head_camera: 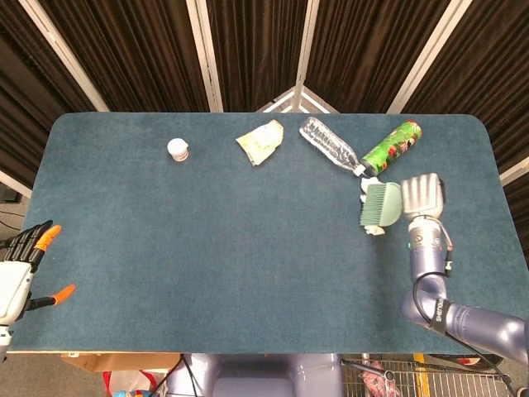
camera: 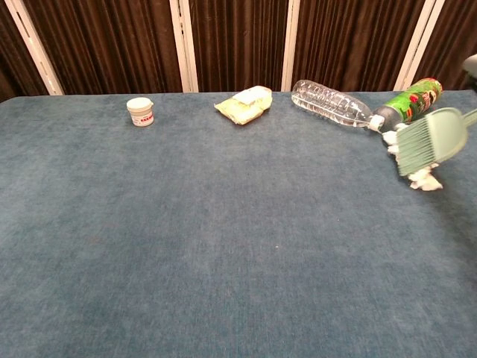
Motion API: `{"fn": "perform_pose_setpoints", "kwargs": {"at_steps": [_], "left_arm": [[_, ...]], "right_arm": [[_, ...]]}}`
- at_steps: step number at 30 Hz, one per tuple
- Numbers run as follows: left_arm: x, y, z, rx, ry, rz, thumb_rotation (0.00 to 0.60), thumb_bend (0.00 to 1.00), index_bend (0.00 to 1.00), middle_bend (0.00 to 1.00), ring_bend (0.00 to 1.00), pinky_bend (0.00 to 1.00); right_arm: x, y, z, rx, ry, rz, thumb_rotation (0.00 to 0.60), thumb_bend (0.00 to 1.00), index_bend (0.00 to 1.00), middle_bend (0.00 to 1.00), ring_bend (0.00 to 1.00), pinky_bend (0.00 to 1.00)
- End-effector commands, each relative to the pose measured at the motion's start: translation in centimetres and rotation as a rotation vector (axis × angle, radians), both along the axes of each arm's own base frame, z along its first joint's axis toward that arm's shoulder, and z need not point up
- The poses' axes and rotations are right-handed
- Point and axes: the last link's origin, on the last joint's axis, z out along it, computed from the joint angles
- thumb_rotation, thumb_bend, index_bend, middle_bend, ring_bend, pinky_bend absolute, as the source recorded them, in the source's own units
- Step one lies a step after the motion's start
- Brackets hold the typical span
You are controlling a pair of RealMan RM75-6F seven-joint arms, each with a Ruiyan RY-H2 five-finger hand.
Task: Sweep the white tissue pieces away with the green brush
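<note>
My right hand (head_camera: 421, 197) grips the green brush (head_camera: 380, 204) at the table's right side; in the chest view the green brush (camera: 433, 139) and a bit of the hand show at the right edge. Its bristles point left and down over the white tissue pieces (camera: 423, 179), which peek out under the brush head; white tissue pieces (head_camera: 376, 231) also show below the brush in the head view. More tissue bits (camera: 390, 137) lie by the bottle cap. My left hand (head_camera: 21, 269) hangs open off the table's left edge, holding nothing.
Along the far edge lie a clear plastic bottle (head_camera: 329, 145), a green printed can (head_camera: 391, 148), a yellow crumpled packet (head_camera: 260, 141) and a small white jar (head_camera: 178, 149). The blue table (head_camera: 207, 248) ends close to the right of my right hand.
</note>
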Motion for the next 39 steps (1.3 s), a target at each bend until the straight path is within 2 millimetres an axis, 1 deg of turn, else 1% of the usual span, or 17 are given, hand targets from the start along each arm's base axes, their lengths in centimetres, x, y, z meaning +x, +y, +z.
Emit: {"fn": "perform_pose_setpoints", "kwargs": {"at_steps": [1,8,10,13,15,18,21,23,25,26,27,28,30,33,37,39], "left_arm": [[0.1,0.0,0.0,0.003,-0.001,-0.001,0.600,0.00,0.00,0.00,0.00,0.02],[0.1,0.1,-0.1,0.004,0.005,-0.005,0.600,0.00,0.00,0.00,0.00,0.02],[0.1,0.1,-0.1,0.005,0.004,-0.004,0.600,0.00,0.00,0.00,0.00,0.02],[0.1,0.1,-0.1,0.008,0.005,-0.004,0.600,0.00,0.00,0.00,0.00,0.02],[0.1,0.1,-0.1,0.009,0.005,-0.002,0.600,0.00,0.00,0.00,0.00,0.02],[0.0,0.1,-0.1,0.007,0.005,-0.002,0.600,0.00,0.00,0.00,0.00,0.02],[0.1,0.1,-0.2,0.004,0.006,-0.004,0.600,0.00,0.00,0.00,0.00,0.02],[0.2,0.1,-0.3,0.003,0.010,-0.007,0.600,0.00,0.00,0.00,0.00,0.02],[0.2,0.1,-0.4,-0.001,0.014,-0.007,0.600,0.00,0.00,0.00,0.00,0.02],[0.2,0.1,-0.4,-0.001,0.015,-0.007,0.600,0.00,0.00,0.00,0.00,0.02],[0.2,0.1,-0.5,0.000,0.019,-0.006,0.600,0.00,0.00,0.00,0.00,0.02],[0.1,0.2,-0.5,0.000,0.020,-0.004,0.600,0.00,0.00,0.00,0.00,0.02],[0.1,0.2,-0.5,0.001,0.019,0.002,0.600,0.00,0.00,0.00,0.00,0.02],[-0.1,0.3,-0.4,0.003,0.020,0.009,0.600,0.00,0.00,0.00,0.00,0.02],[-0.1,0.3,-0.3,0.009,0.022,0.010,0.600,0.00,0.00,0.00,0.00,0.02],[-0.2,0.2,-0.3,0.011,0.020,0.013,0.600,0.00,0.00,0.00,0.00,0.02]], "right_arm": [[-1.0,0.5,1.5,-0.020,0.035,-0.011,0.600,0.66,0.86,0.99,0.98,0.79],[-1.5,1.1,4.1,-0.070,0.030,-0.023,0.600,0.66,0.86,0.99,0.98,0.79],[-1.0,1.5,4.8,-0.085,-0.011,-0.007,0.600,0.66,0.86,0.99,0.98,0.79],[-0.1,2.2,5.3,-0.082,-0.064,0.028,0.600,0.66,0.86,0.99,0.98,0.79],[0.9,3.4,5.6,-0.068,-0.123,0.075,0.600,0.66,0.86,0.99,0.98,0.79],[1.9,4.9,5.4,-0.038,-0.225,0.102,0.600,0.66,0.86,0.99,0.98,0.79],[2.8,6.2,4.3,0.016,-0.307,0.114,0.600,0.66,0.86,0.99,0.98,0.79],[3.6,7.3,3.1,0.072,-0.357,0.130,0.600,0.66,0.86,0.99,0.98,0.79],[4.6,8.4,1.4,0.140,-0.406,0.150,0.600,0.66,0.86,0.99,0.98,0.79],[4.8,8.6,1.1,0.151,-0.415,0.153,0.600,0.66,0.86,0.99,0.98,0.79],[5.4,9.3,0.0,0.190,-0.452,0.159,0.600,0.66,0.86,0.99,0.98,0.79],[5.5,9.6,-0.4,0.203,-0.465,0.160,0.600,0.66,0.86,0.99,0.98,0.79],[6.1,10.2,-2.0,0.241,-0.507,0.158,0.600,0.66,0.86,0.99,0.98,0.79],[6.6,10.8,-4.2,0.272,-0.552,0.155,0.600,0.66,0.86,0.99,0.98,0.79],[6.7,11.0,-6.8,0.269,-0.615,0.139,0.600,0.66,0.86,0.99,0.97,0.79],[6.5,10.9,-8.0,0.247,-0.637,0.134,0.600,0.66,0.83,0.99,0.94,0.78]]}}
